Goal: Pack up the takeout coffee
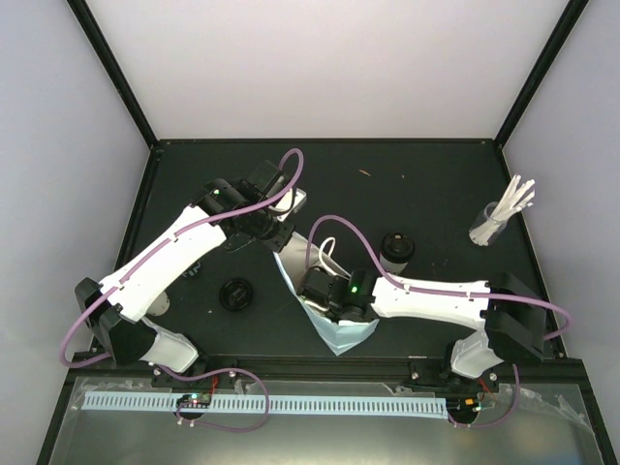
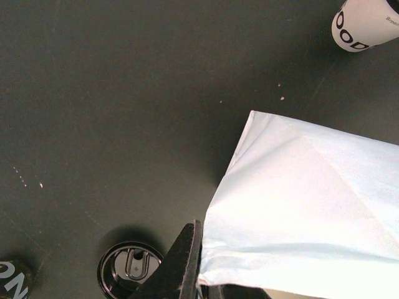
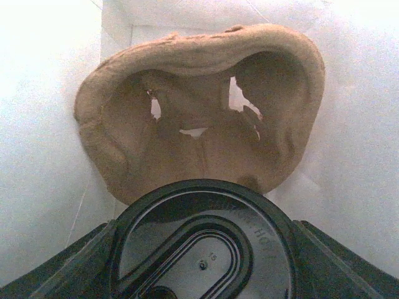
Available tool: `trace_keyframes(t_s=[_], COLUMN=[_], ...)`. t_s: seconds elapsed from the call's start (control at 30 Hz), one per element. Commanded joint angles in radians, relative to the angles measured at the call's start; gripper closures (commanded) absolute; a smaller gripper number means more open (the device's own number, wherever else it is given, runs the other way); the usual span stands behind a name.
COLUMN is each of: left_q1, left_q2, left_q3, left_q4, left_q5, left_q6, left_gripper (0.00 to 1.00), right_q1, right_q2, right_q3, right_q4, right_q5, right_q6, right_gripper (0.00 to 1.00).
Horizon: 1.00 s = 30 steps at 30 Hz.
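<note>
The light-blue paper bag (image 1: 334,325) stands open mid-table. My left gripper (image 1: 279,231) is shut on its upper edge; in the left wrist view one dark finger (image 2: 184,258) pinches the bag wall (image 2: 312,205). My right gripper (image 1: 322,291) reaches down inside the bag. In the right wrist view it is shut on a coffee cup with a black lid (image 3: 202,249), its fingers (image 3: 349,261) flanking the lid. Just beyond the lid, the brown pulp carrier (image 3: 199,112) lies on the bag's bottom. Two more lidded cups (image 1: 235,293) (image 1: 397,247) stand on the table.
A clear glass of white sticks (image 1: 499,218) stands at the right, near the wall. A cream cup with dark lettering (image 2: 365,22) and a black lid (image 2: 128,271) show beside the bag. The table is dark, with black frame posts at its edges.
</note>
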Motion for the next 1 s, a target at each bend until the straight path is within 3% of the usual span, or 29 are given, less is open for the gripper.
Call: trace_keyframes(t_s=[0.0,0.3,0.57,0.83,0.97], left_q1=[0.031,0.032,0.031,0.031,0.030], left_q2=[-0.024,-0.028,-0.032,-0.036,-0.042], left_q3=[0.009,0.001,0.001,0.007,0.010], left_q4=[0.056,0.054,0.049,0.052,0.054], left_q5=[-0.085,-0.088,-0.088,-0.074,-0.052], left_q6=[0.004,0.002,0.003,0.000,0.000], left_gripper=[0.98,0.98,0.98,0.98,0.98], right_q1=[0.059,0.052,-0.026,-0.034,-0.029], right_q2=[0.117,0.029,-0.016,0.047,0.014], right_q3=[-0.209,-0.244,-0.209,-0.087,-0.018], right_q4=[-0.174,-0.164,-0.143,-0.219,-0.270], right_q5=[-0.293,-0.332,-0.369,-0.272,-0.220], right_q6=[0.096,0.115,0.086,0.049,0.043], right_gripper=[0.64,0.63,0.63,0.63,0.56])
